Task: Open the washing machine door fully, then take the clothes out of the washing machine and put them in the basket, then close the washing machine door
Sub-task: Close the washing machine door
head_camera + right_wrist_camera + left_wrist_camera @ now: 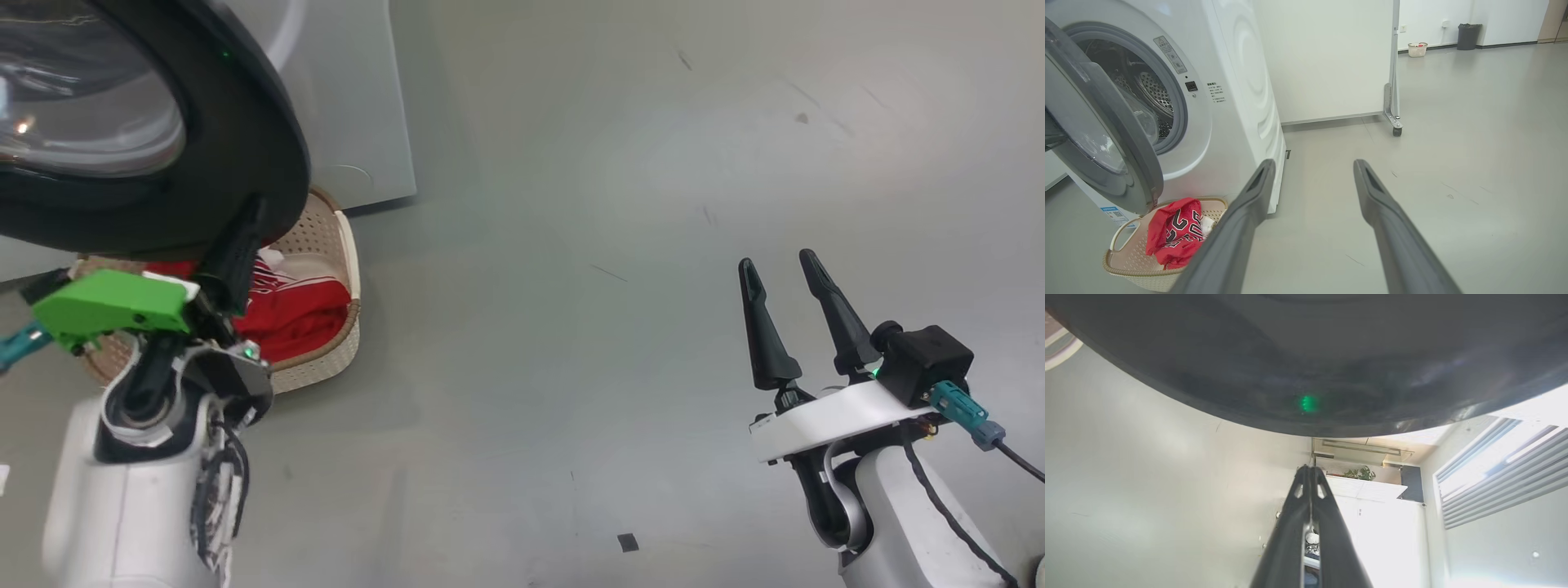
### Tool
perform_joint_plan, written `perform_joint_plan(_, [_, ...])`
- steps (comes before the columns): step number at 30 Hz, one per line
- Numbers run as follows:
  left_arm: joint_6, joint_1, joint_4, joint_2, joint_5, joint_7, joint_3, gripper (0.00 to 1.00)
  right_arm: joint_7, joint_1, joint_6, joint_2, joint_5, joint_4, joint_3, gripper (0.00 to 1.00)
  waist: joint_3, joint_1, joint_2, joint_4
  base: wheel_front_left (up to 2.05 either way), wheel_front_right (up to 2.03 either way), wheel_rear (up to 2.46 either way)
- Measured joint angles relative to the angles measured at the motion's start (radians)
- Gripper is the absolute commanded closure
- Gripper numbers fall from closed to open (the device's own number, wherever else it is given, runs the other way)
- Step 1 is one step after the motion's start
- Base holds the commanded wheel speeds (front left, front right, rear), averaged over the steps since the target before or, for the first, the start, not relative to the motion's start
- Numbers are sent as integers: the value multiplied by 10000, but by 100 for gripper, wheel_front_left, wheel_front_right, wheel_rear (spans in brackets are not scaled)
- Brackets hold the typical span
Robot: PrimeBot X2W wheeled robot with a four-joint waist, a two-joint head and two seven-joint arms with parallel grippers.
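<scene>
The washing machine door stands partly open, swung out from the white washing machine so that its perforated steel drum shows behind the grey seal. The cream basket sits on the grey floor just in front of the machine, partly under the lower edge of the door. The clothes lie inside it, a bright red heap with a jersey on top whose dark, white-edged lettering faces up. In the head view the left gripper points up at the underside of the door's glossy black rim, its two dark fingers pressed together with nothing between them. From the left wrist the closed tips sit just below the rim's curved edge, where a green glint reflects; whether they touch the rim cannot be told. The right gripper hangs well apart from the machine, over bare floor on the robot's right, its fingers spread wide and holding nothing. In the right wrist view those fingers frame the floor beside the machine, with a wheeled white partition standing beyond.
</scene>
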Motion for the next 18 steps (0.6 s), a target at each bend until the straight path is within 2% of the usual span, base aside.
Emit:
perform_joint_plan(8, [-1032, 1240, -322, 263, 1983, -144, -1198, 100, 0, 279, 2, -376, -113, -33, -19, 0, -497, 0, 0, 945, 0, 0, 0])
perform_joint_plan(11, [-1386, 1571, -407, 617, 3091, -527, -1618, 100, 0, 423, 0, -470, -127, -69, -77, 0, -697, 0, 0, 1326, 0, 0, 0])
perform_joint_plan(15, [-1536, 2183, -489, 1168, 4426, -1074, -2006, 100, 0, 521, 0, -458, -153, -130, -86, 0, -969, 0, 0, 1820, 0, 0, 0])
perform_joint_plan(18, [-1590, 2554, -594, 1331, 5145, -1645, -2107, 100, 0, 679, 0, -445, -173, -146, -86, 0, -1175, 0, 0, 2162, 0, 0, 0])
